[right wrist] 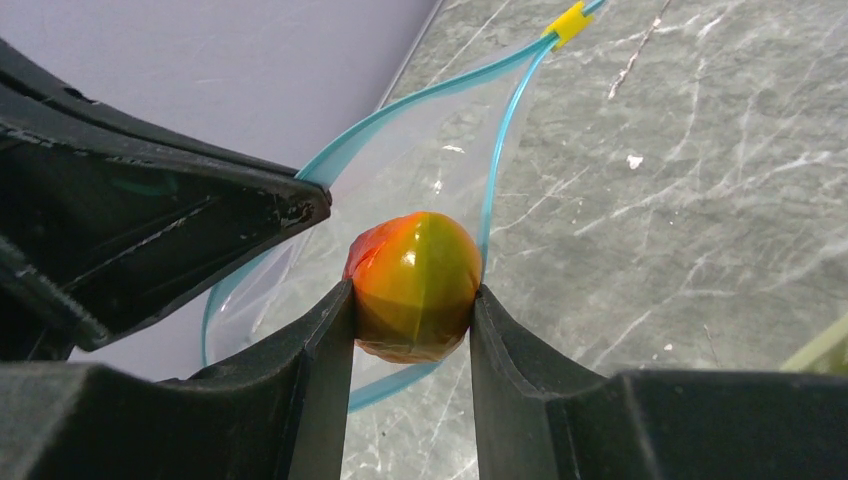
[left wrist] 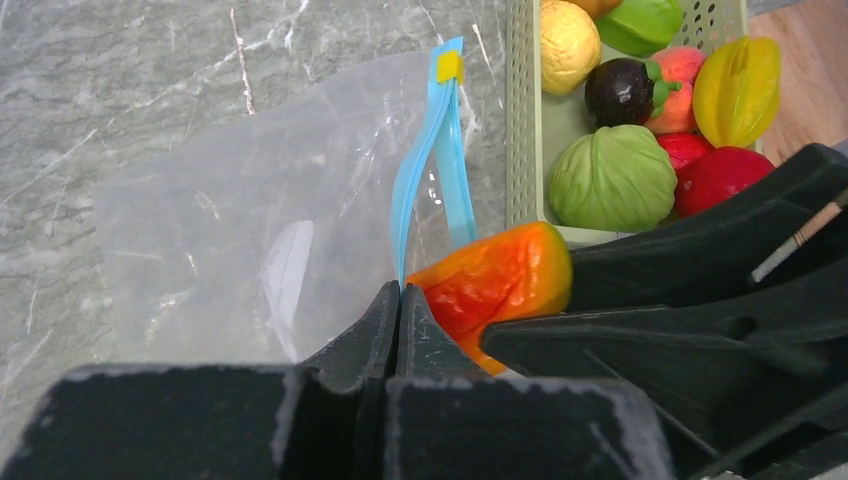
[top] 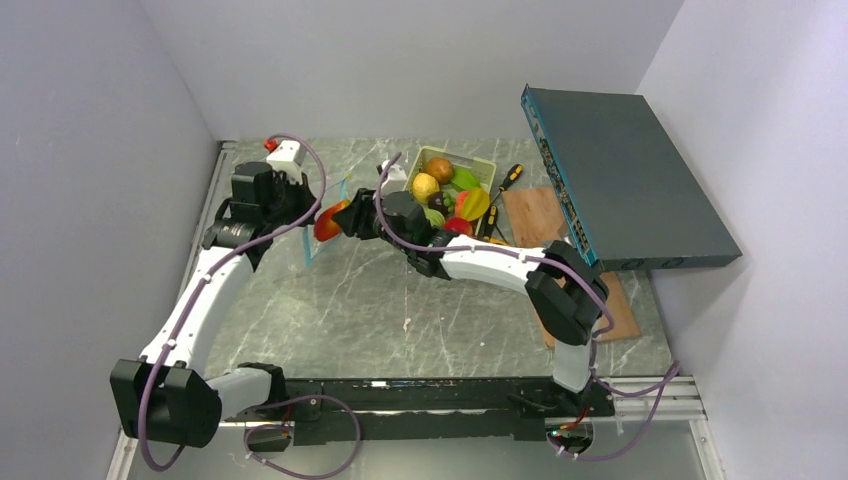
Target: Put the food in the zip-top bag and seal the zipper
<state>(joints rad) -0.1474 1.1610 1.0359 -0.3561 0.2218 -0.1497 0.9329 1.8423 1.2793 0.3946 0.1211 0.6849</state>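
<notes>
Two claws loaded: left gripper (left wrist: 398, 298) pinched shut on the zipper (left wrist: 430, 170), holding one lip up; right gripper (right wrist: 412, 300) clamped on an orange-red fruit (right wrist: 415, 285). Zip-top bag (left wrist: 250, 230) hangs above the table (top: 400, 310) just left of the basket (left wrist: 520, 120), mouth towards it; fruit is at that mouth, can't tell if past the rim. Other food (left wrist: 612, 178) sits in the basket

Risks, my read: bag is light and held by one lip only, so a shove from the fruit could swing it away from the basket or fold the mouth shut. Free lip runs right against the fruit in the right wrist view, could snag and roll under. Glossy fruit may squirt out of the fingers

Materials: table grey veined stone-look, hard, flat. Basket pale green perforated plastic, rigid. Bag clear thin film, creased, floppy. Zipper narrow light blue strip, yellow slider (left wrist: 449, 66) near the basket wall. Fruit smooth, rounded, shiny
</notes>
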